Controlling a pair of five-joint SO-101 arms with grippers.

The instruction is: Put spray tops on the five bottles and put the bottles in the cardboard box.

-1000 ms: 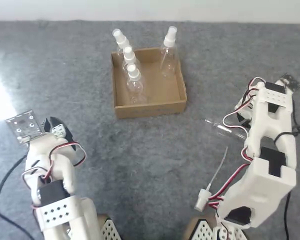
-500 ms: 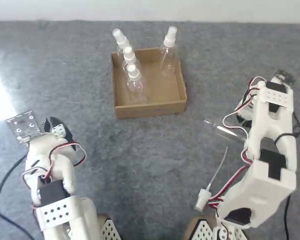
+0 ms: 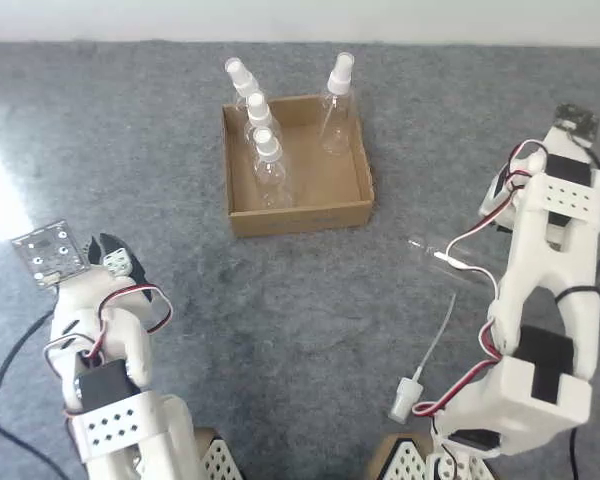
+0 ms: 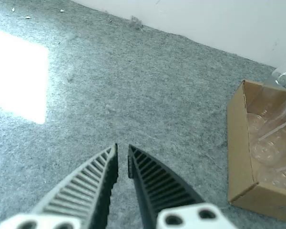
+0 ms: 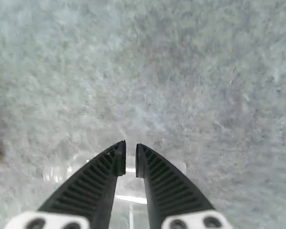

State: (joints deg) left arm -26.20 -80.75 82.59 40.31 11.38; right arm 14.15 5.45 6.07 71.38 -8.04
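The cardboard box (image 3: 300,215) stands at the back centre and holds several clear bottles with white spray tops, among them one (image 3: 270,165) and another (image 3: 336,100). A clear, topless bottle (image 3: 450,262) lies on the carpet beside the right arm (image 3: 550,250). A loose spray top (image 3: 404,398) with its long tube lies nearer the front. My right gripper (image 5: 128,147) is shut, hovering just above the lying bottle (image 5: 62,171) with nothing held. Over bare carpet at the front left my left gripper (image 4: 122,149) is shut and empty, with the box (image 4: 238,143) off to its side.
Grey carpet covers the table, with a white wall (image 3: 300,20) along the far edge. A bright patch of light (image 4: 14,71) falls on the carpet at the left. Open carpet lies between the box and both arm bases.
The right arm's wrist has risen a little, still over the lying bottle. The bottle, the spray top and the left arm have stayed put.
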